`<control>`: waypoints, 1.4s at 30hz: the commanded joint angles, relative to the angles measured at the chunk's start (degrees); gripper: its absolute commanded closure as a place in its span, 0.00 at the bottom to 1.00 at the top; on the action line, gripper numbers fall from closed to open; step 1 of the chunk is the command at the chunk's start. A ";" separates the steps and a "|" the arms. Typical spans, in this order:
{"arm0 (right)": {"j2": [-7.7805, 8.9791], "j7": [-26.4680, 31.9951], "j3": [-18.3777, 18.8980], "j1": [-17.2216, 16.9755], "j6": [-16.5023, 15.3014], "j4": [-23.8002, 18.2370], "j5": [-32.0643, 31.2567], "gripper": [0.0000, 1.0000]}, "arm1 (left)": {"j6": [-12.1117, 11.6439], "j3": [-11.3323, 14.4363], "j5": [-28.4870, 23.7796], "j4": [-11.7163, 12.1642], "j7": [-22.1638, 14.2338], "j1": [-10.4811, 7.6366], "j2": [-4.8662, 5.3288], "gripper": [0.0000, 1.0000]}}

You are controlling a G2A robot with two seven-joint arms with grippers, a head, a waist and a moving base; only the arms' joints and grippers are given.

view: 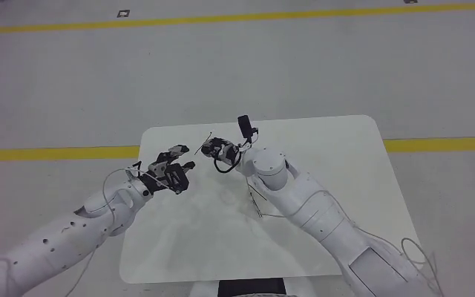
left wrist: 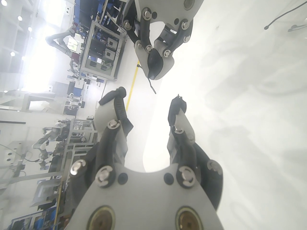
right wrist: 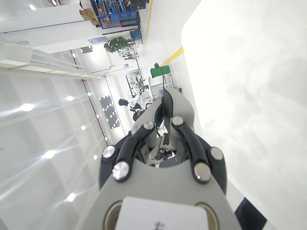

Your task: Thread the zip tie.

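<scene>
From above, two arms meet over one white table [view: 326, 148]. The left claw [view: 183, 158] is spread wide, with nothing between its two fingers. The right claw [view: 209, 151] sits just beside it, tips facing it, pinched shut on one zip tie [view: 203, 144]. The tie shows as a thin dark strand sticking out of the right claw's tip, slanting up and away from the left claw. I count one tie.

From the left wrist, the left claw [left wrist: 148, 102] gapes, and its two dark-padded fingers [left wrist: 177, 107] stand well apart and hold nothing. Straight ahead of its opening, near but not touching, hangs the right claw [left wrist: 156, 74], its two pads pressed together. A short dark end of the zip tie [left wrist: 151, 85] pokes out of that closed tip toward the gap of the left claw. Well off to the side of both claws, a thin dark line with a small knob [left wrist: 266, 27] at its end lies on the table [left wrist: 251, 120]. I cannot tell whether it is a tie or a cable.

From the right wrist, the right claw [right wrist: 165, 96] is clamped on the zip tie [right wrist: 163, 78]. The strand runs out between the two closed fingers and rises straight ahead of the tip, ending in a small square head [right wrist: 157, 65].
</scene>
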 commanded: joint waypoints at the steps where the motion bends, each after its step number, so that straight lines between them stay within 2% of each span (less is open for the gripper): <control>1: 0.01 0.12 -0.20 0.04 0.00 0.07 0.40 1.00 | 0.25 0.87 0.00 0.01 -0.24 -0.62 -0.10 0.65; 5: 0.05 0.22 -0.65 0.12 0.00 0.19 0.89 1.00 | 0.56 2.48 0.00 0.06 -0.53 -1.97 -0.30 0.73; 14: 0.25 0.18 -1.39 0.40 0.00 0.43 1.70 1.00 | 0.99 5.66 0.00 0.69 -0.69 -4.59 -0.79 0.73; 21: 0.48 0.12 -1.86 0.57 0.00 0.43 2.08 1.00 | 1.63 7.59 0.00 1.25 -0.95 -6.11 -1.09 0.89; 24: 0.57 0.12 -2.04 0.63 0.00 0.41 2.33 1.00 | 1.76 8.30 0.00 1.40 -1.00 -6.69 -1.17 0.90; 32: 0.78 0.26 -2.58 0.61 0.00 -0.29 2.95 1.00 | 2.02 9.73 0.00 2.07 -1.00 -7.94 -1.32 0.84; 42: 1.12 0.77 -3.09 0.57 0.00 -1.10 3.24 1.00 | 3.76 12.08 0.00 2.10 -2.13 -9.69 -0.95 0.90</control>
